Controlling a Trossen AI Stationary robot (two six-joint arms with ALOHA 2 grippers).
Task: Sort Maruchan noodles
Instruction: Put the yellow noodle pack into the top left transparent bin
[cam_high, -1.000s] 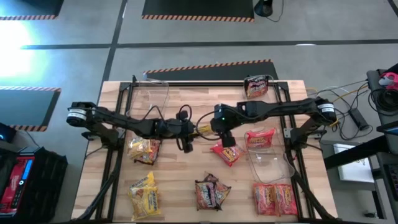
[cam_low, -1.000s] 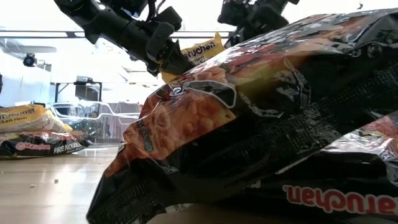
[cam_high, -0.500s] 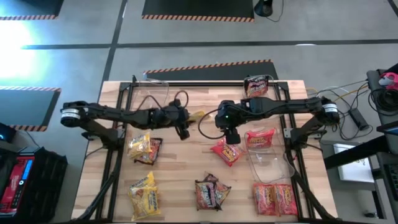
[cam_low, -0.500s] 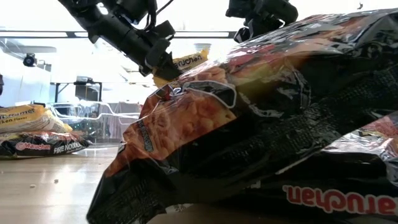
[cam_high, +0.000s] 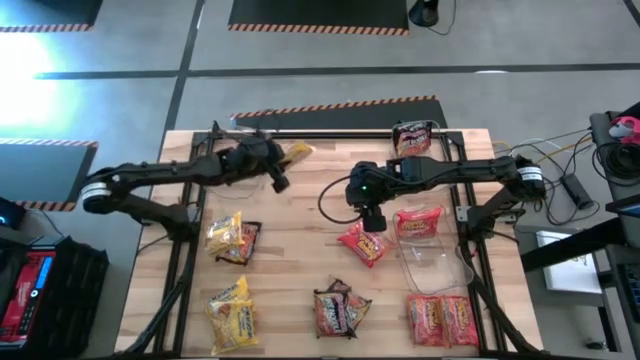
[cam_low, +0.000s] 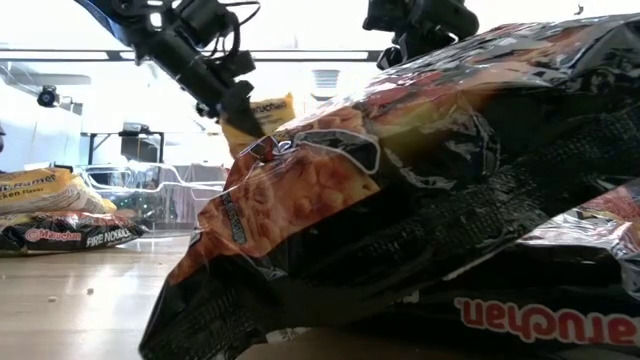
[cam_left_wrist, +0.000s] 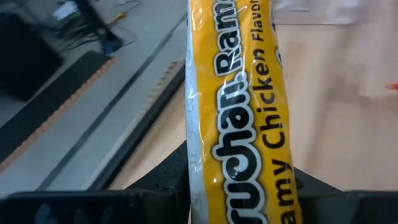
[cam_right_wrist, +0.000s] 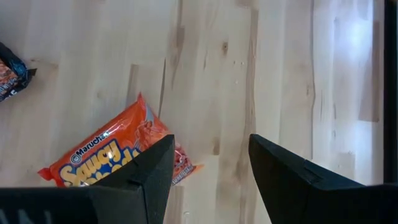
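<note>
1. My left pincer (cam_high: 279, 168) is clamped on a flat yellow crinkly plastic Maruchan chicken packet (cam_high: 297, 152), held edge-on between the fingers above the far left part of the wooden bench (cam_high: 310, 255), near a clear plastic bin (cam_high: 243, 150).
2. My right pincer (cam_high: 371, 221) hangs with its fingers spread and empty, directly over a red-orange crinkly noodle packet (cam_right_wrist: 109, 155) lying flat mid-bench.
3. Other packets lie apart: two yellow ones (cam_high: 232, 240) on the left, a dark brown one (cam_high: 340, 310) at the near middle, red ones (cam_high: 441, 318) on the near right, one red packet (cam_high: 418, 221) at a second clear bin (cam_high: 437, 262), and a dark one (cam_high: 412, 138) at the far edge.
4. Risks, as I judge them: the yellow packet is pinched near one end, so the slippery film could slide out if I swing fast; released too early, it would miss the bin.
5. Descending on the red-orange packet, my spread fingers could push it flat along the wood instead of pinching it.
</note>
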